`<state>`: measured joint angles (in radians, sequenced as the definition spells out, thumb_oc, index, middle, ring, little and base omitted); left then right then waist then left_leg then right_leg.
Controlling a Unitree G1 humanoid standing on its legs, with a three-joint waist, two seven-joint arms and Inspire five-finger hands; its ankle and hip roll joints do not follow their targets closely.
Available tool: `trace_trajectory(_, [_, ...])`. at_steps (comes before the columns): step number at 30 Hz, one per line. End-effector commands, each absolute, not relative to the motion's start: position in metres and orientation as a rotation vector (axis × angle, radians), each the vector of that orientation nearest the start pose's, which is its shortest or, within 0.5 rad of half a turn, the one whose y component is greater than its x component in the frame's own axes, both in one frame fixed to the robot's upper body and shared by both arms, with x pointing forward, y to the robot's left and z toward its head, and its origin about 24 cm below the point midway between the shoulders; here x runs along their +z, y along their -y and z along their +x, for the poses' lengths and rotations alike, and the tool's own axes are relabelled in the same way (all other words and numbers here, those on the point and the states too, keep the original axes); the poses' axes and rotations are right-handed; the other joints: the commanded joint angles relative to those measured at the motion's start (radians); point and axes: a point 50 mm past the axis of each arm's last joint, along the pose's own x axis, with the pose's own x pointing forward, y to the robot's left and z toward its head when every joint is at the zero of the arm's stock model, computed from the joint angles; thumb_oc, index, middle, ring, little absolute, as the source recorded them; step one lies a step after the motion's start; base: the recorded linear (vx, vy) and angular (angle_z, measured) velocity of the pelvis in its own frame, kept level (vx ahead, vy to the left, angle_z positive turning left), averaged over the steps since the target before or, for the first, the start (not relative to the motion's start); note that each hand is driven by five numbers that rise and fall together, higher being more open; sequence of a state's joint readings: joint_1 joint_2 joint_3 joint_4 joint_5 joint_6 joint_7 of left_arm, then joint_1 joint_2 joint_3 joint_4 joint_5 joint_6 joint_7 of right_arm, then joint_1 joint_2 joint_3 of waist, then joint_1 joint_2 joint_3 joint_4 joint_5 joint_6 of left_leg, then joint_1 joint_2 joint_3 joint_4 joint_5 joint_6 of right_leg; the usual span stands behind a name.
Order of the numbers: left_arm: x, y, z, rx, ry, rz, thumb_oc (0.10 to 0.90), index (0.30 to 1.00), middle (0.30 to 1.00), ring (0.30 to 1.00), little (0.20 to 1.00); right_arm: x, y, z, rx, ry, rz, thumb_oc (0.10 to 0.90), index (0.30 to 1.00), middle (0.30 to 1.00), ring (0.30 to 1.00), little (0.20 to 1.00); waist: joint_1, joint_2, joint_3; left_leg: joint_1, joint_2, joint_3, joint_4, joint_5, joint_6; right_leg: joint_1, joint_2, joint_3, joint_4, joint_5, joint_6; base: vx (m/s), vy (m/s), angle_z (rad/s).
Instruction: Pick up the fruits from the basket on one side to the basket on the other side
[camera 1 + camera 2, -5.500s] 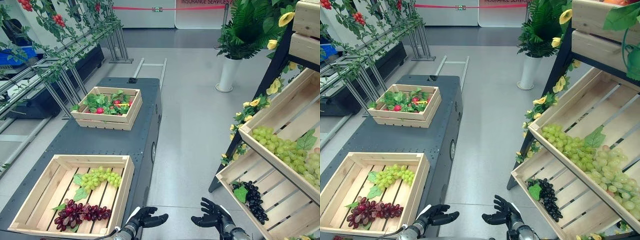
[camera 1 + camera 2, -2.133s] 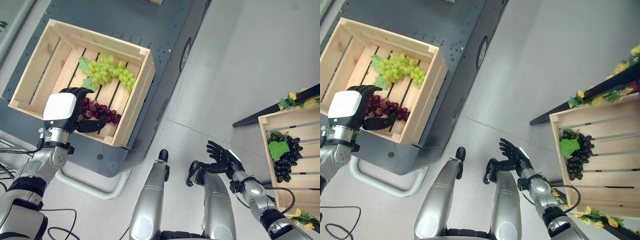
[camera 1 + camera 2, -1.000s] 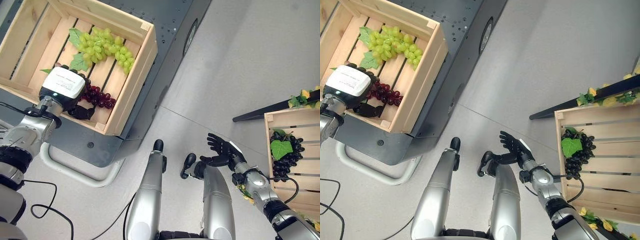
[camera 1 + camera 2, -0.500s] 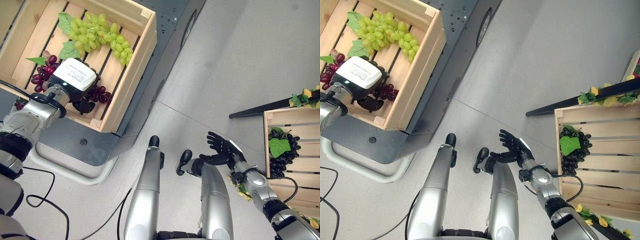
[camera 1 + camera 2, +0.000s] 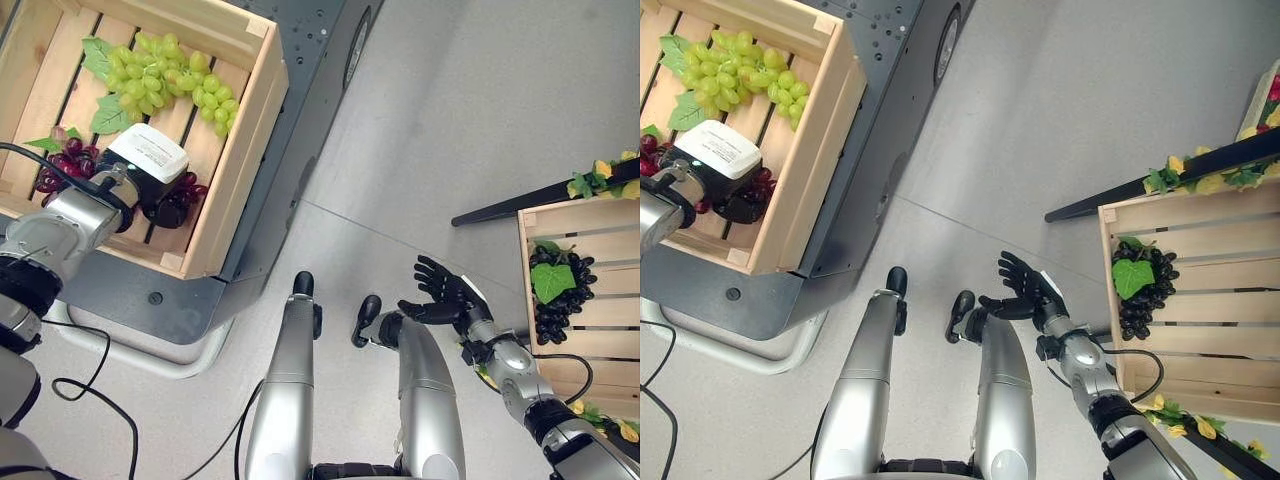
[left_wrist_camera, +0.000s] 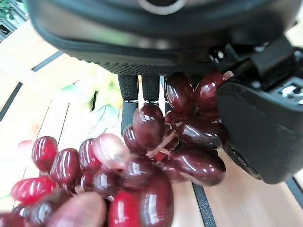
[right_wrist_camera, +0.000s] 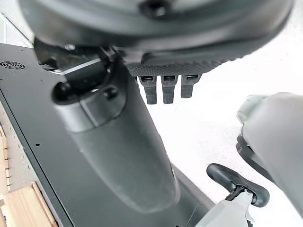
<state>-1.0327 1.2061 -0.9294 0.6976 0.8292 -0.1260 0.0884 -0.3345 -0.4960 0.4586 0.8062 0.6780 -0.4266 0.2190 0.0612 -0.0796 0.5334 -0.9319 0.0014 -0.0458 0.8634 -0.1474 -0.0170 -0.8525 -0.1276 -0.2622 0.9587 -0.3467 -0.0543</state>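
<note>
Left wrist view: left robot hand (image 6: 246, 118) curled round red grapes (image 6: 156, 151)

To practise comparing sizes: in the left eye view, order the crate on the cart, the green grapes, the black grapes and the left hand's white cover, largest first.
1. Crate on the cart
2. Green grapes
3. Black grapes
4. White cover on the left hand

The last two look nearly alike, so their order is unsure.
</note>
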Motion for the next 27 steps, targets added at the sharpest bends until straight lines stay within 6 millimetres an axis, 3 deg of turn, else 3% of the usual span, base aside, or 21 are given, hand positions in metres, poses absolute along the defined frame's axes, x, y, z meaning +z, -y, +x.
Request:
trace_trajectory(1, [0.253,-0.362,0.336,0.25,-0.107,2.278,0.4,0.3,0.3,0.3,0.3,0.012,0.224,0.283,0.237,-0.001,0.016,0.8,0.9,0.9,0.9,0.9,0.014,0.02,-0.013,0.116,-0.036,0.075,-0.078,-0.065,0.05,0.11,0.004,-0.011,-0.056,0.06,0.034,0.0,0.0,0.0])
trace_trajectory(5, [0.248,-0.368,0.333,0.299,-0.104,2.169,0.4,0.3,0.3,0.3,0.3,0.017,0.219,0.285,0.25,0.022,0.023,0.8,0.9,0.9,0.9,0.9,0.016,0.026,-0.013,0.144,-0.037,0.079,-0.089,-0.065,0.048,0.135,0.002,-0.008,-0.067,0.058,0.033,0.0,0.0,0.0])
trace_trajectory(10, [0.238,-0.388,0.321,0.53,-0.035,1.72,0.4,0.3,0.3,0.3,0.3,0.022,0.213,0.284,0.25,0.047,0.035,0.8,0.9,0.9,0.9,0.9,0.022,0.028,-0.013,0.187,-0.043,0.079,-0.099,-0.068,0.05,0.177,0.0,-0.006,-0.075,0.051,0.028,0.0,0.0,0.0])
trace_trajectory(11, [0.237,-0.389,0.32,0.541,-0.037,1.697,0.4,0.3,0.3,0.3,0.3,0.022,0.213,0.284,0.25,0.049,0.036,0.8,0.9,0.9,0.9,0.9,0.022,0.028,-0.013,0.189,-0.044,0.078,-0.098,-0.068,0.05,0.178,0.0,-0.006,-0.074,0.05,0.028,0.0,0.0,0.0])
trace_trajectory(14, [0.219,-0.404,0.308,0.665,0.039,1.32,0.4,0.3,0.3,0.3,0.3,0.019,0.202,0.28,0.246,0.048,0.058,0.8,0.9,0.9,0.9,0.9,0.026,0.023,-0.013,0.242,-0.047,0.076,-0.116,-0.071,0.049,0.228,0.004,-0.001,-0.088,0.038,0.021,0.01,-0.045,-0.01])
trace_trajectory(17, [0.212,-0.407,0.305,0.699,0.063,1.167,0.4,0.3,0.3,0.3,0.3,0.016,0.196,0.277,0.25,0.044,0.067,0.8,0.9,0.9,0.9,0.9,0.026,0.021,-0.013,0.263,-0.048,0.075,-0.125,-0.07,0.048,0.248,0.005,0.002,-0.093,0.034,0.019,0.01,-0.027,-0.01])
trace_trajectory(19, [0.205,-0.412,0.302,0.748,0.119,0.782,0.4,0.3,0.3,0.3,0.3,0.012,0.186,0.275,0.257,0.041,0.074,0.8,0.9,0.9,0.9,0.9,0.023,0.022,-0.013,0.304,-0.05,0.076,-0.145,-0.068,0.047,0.281,0.008,0.012,-0.107,0.027,0.014,0.01,-0.033,-0.01])
trace_trajectory(21, [0.199,-0.412,0.301,0.757,0.152,0.588,0.4,0.3,0.3,0.3,0.3,0.011,0.183,0.274,0.257,0.039,0.074,0.8,0.9,0.9,0.9,0.9,0.021,0.023,-0.013,0.323,-0.051,0.076,-0.156,-0.067,0.047,0.296,0.009,0.017,-0.113,0.024,0.011,0.01,-0.004,-0.02])
trace_trajectory(24, [0.184,-0.405,0.301,0.712,0.287,0.098,0.4,0.3,0.3,0.3,0.3,0.009,0.174,0.271,0.261,0.039,0.073,0.8,0.9,0.9,0.9,0.9,0.01,0.028,-0.013,0.37,-0.055,0.073,-0.177,-0.067,0.049,0.337,0.015,0.029,-0.14,0.022,0.005,0.0,0.0,0.0])
trace_trajectory(27, [0.17,-0.393,0.302,0.667,0.361,-0.133,0.4,0.3,0.3,0.3,0.3,0.01,0.172,0.271,0.268,0.039,0.069,0.8,0.9,0.9,0.9,0.9,0.006,0.036,-0.013,0.405,-0.056,0.074,-0.2,-0.058,0.044,0.369,0.019,0.034,-0.161,0.023,0.001,0.01,-0.002,-0.05])
